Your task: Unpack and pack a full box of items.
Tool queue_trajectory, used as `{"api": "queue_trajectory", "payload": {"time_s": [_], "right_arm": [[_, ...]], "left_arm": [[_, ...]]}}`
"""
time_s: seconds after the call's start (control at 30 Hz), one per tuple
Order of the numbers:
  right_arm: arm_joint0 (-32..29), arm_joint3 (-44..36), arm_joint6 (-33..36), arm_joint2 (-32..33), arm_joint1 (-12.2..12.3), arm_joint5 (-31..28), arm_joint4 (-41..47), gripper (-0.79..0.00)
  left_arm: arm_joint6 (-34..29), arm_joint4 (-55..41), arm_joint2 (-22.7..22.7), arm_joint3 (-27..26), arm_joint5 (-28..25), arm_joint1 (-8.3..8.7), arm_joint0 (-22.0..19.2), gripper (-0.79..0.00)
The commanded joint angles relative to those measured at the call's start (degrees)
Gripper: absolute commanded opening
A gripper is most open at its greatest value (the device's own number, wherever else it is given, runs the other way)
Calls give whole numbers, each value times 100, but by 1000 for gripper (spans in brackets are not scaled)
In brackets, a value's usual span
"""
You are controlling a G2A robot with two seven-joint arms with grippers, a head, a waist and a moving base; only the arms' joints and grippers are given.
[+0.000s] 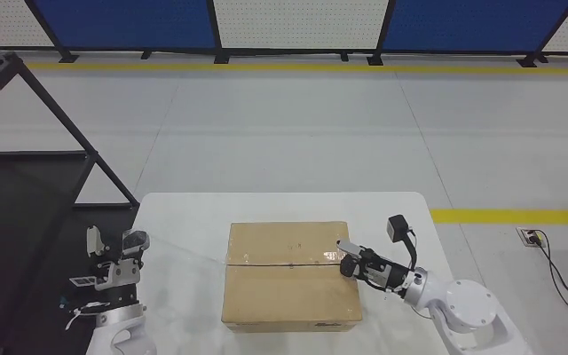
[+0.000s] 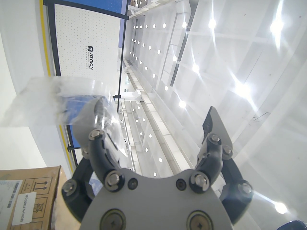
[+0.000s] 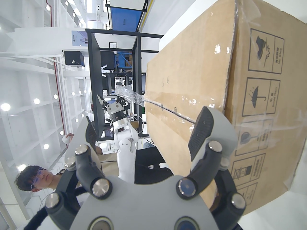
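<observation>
**Top view.** The box (image 1: pixel 288 275) sat closed at the middle of the table (image 1: pixel 186 222), its flaps meeting along a taped seam (image 1: pixel 284 263). The right gripper (image 1: pixel 348 259) was at the box's right upper edge, at the seam's end. The left gripper (image 1: pixel 113 250) stood well apart from the box near the table's left edge, fingers pointing upward, with clear film (image 1: pixel 135 240) at its tip. A thin strand appeared to run from there toward the seam.

**Left wrist view.** The left gripper (image 2: pixel 153 111) was spread wide and pinched nothing. The clear film (image 2: pixel 60 101) clung to one finger only. A corner of the box (image 2: pixel 31 192) showed beside it.

**Right wrist view.** The right gripper (image 3: pixel 146 120) was likewise spread, one pad lying over the box (image 3: pixel 191 68) top just beside the seam (image 3: pixel 168 111). It gripped nothing. Farther off, the film (image 3: pixel 129 94) trailed from the left gripper (image 3: pixel 112 102) toward the seam.

**Assessment.** The step in hand appeared to be stripping the seam tape before opening the flaps. It would go best with the right pad steadying the box while the film was drawn low along the seam. The film should be shed before any flap is gripped.

**Clearance.** Bare table lay on both sides of the box. The box's near face stood close to the table's near edge, so a pull toward that edge risked sliding it off.
</observation>
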Motion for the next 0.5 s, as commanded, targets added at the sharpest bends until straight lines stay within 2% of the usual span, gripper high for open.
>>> {"api": "queue_trajectory", "payload": {"time_s": [0.0,0.2,0.27,0.4,0.47], "right_arm": [[14,-3,-3,-15,0,15,-1,0],[94,7,4,-101,-3,75,-42,0],[118,8,-18,-128,-7,92,-44,0],[148,-4,-117,-185,-18,104,-35,0],[164,-2,-126,-210,-22,95,-31,0]], "left_arm": [[50,38,-26,1,24,-14,-57,-37],[49,173,60,9,221,-54,-236,-52],[35,217,99,-3,235,-69,-255,-169],[26,224,114,29,248,-96,-287,-237],[8,202,107,81,241,-108,-291,-308]]}}
